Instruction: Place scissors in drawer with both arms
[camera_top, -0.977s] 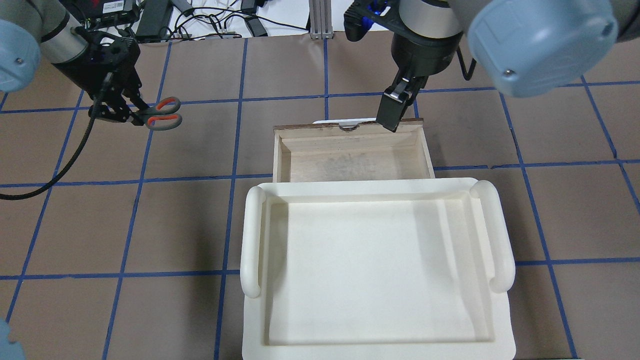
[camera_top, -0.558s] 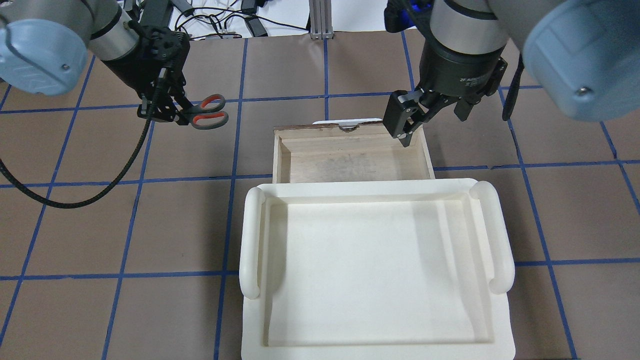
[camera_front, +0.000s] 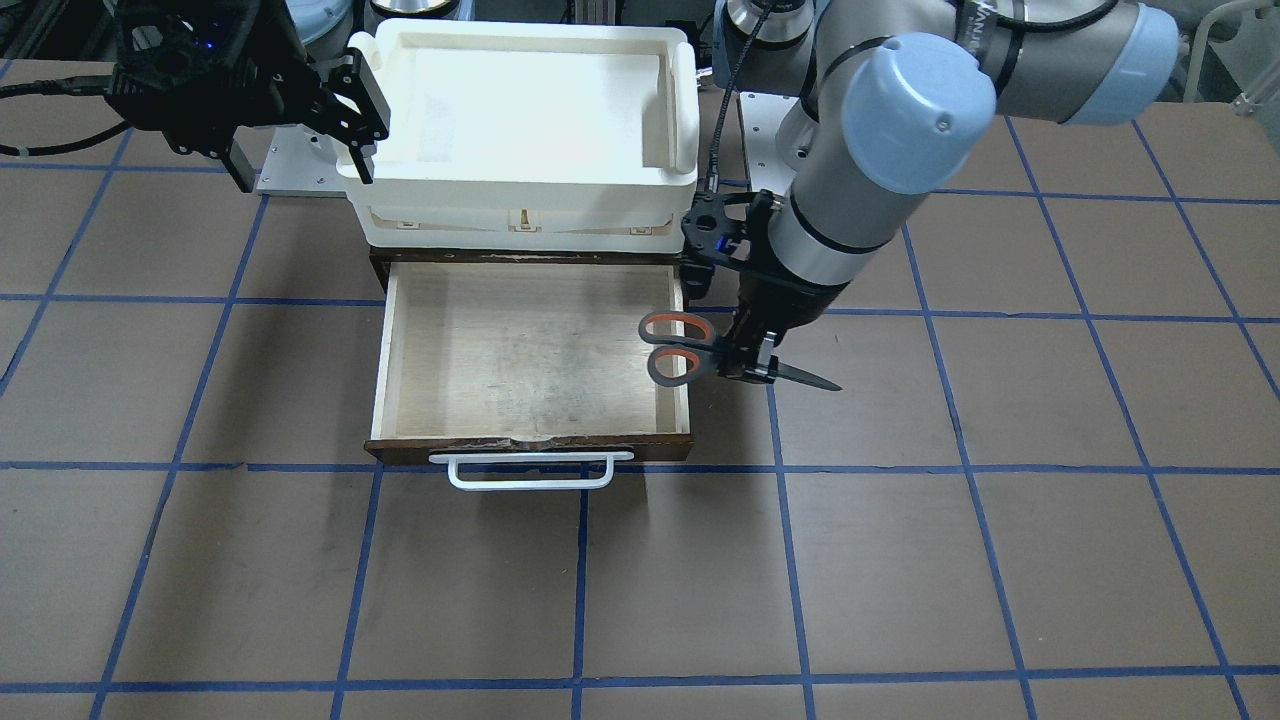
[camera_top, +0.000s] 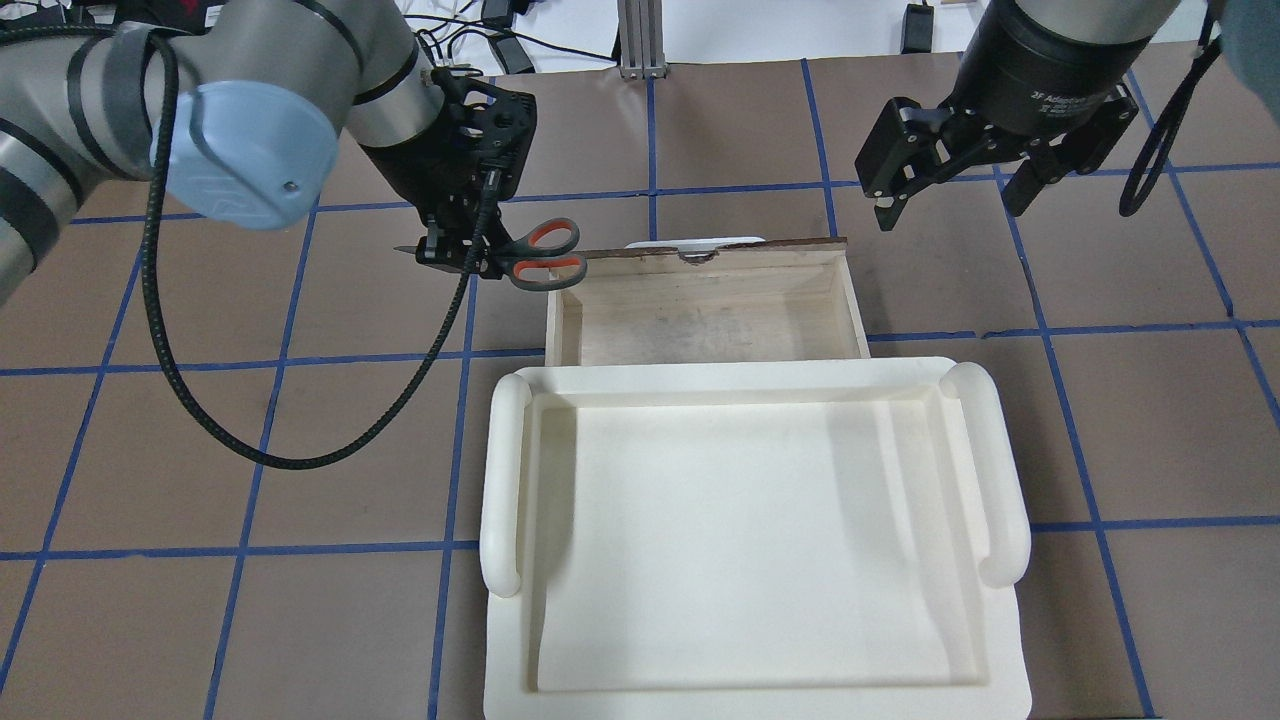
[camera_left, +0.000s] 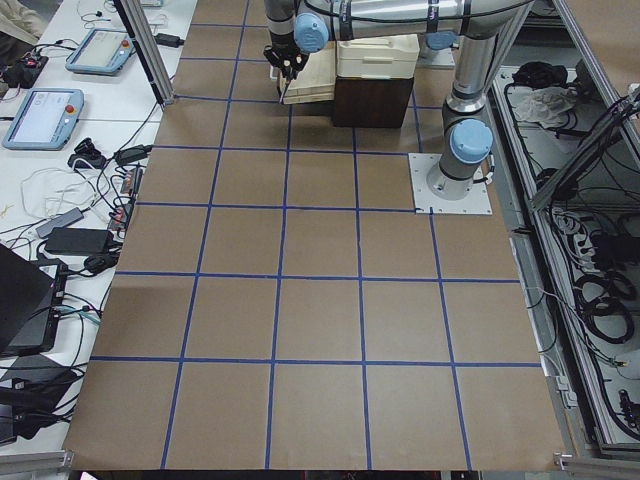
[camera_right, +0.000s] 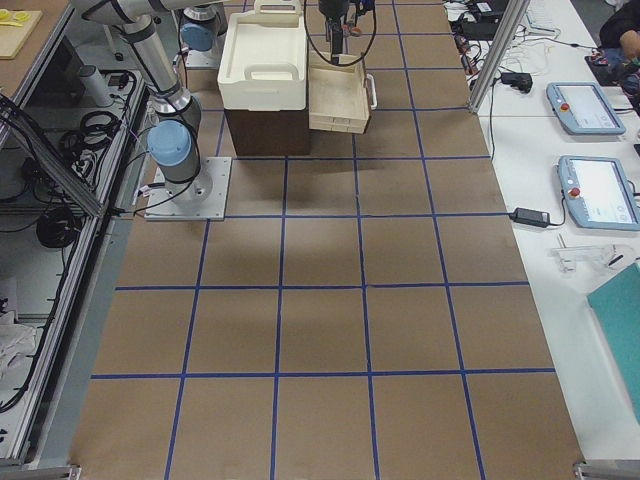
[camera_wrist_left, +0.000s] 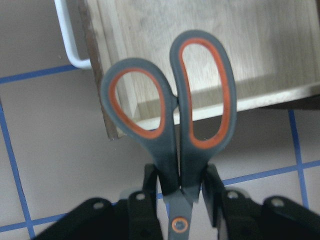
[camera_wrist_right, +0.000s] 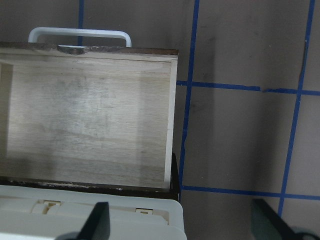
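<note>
Finding 1: the left gripper (camera_top: 452, 252) has its jaws clamped on the scissors (camera_top: 540, 255) at the neck, just beside the pivot. The 2 handle loops project ahead of the jaws and the closed blades trail behind them. This hold likely serves to lead the loops into the drawer (camera_top: 700, 310) first.

Finding 2: the scissors are airborne, not yet deposited. In the left wrist view, 1 loop sits over the drawer's corner wall ahead of the jaws and the other over the pale floor. The jaws themselves are outside the wall, over the table.

Finding 3: the right gripper (camera_top: 950, 205) has its jaws wide apart and holds nothing. The drawer lies below and to one side of them, well apart, probably to keep the opening free.

Finding 4: the drawer stands pulled out from under the cream tray (camera_top: 505, 470). In my judgement, release calls for further travel across the wall.
</note>
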